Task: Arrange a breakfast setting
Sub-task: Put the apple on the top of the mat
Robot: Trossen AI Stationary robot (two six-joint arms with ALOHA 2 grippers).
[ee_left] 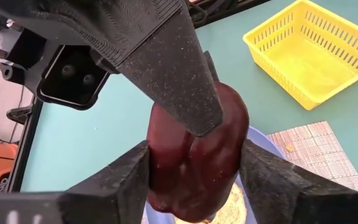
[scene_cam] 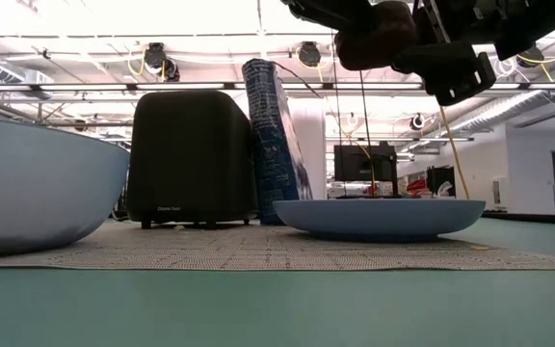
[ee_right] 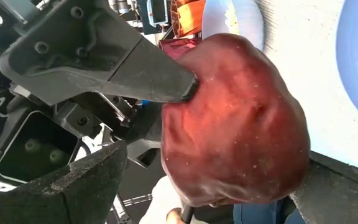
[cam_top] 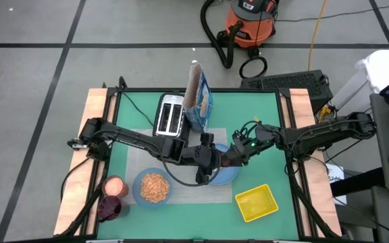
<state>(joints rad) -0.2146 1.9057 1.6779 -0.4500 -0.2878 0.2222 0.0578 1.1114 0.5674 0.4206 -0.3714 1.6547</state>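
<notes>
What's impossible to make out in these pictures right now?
High view: the dark red fruit is hidden under the left hand and right hand, over the plate.
Low view: the bowl is cut off by the edge; its wall hides the contents.
High view: cereal box print too small to read.

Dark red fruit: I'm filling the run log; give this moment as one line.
stage: handover above light-blue plate | left gripper: shut on dark red fruit | right gripper: open around it

No legible text. The toaster (scene_cam: 190, 159) carries a small pale marking low on its facing side, too small to read. Print on the blue cereal box (scene_cam: 275, 145) is indecipherable.
</notes>
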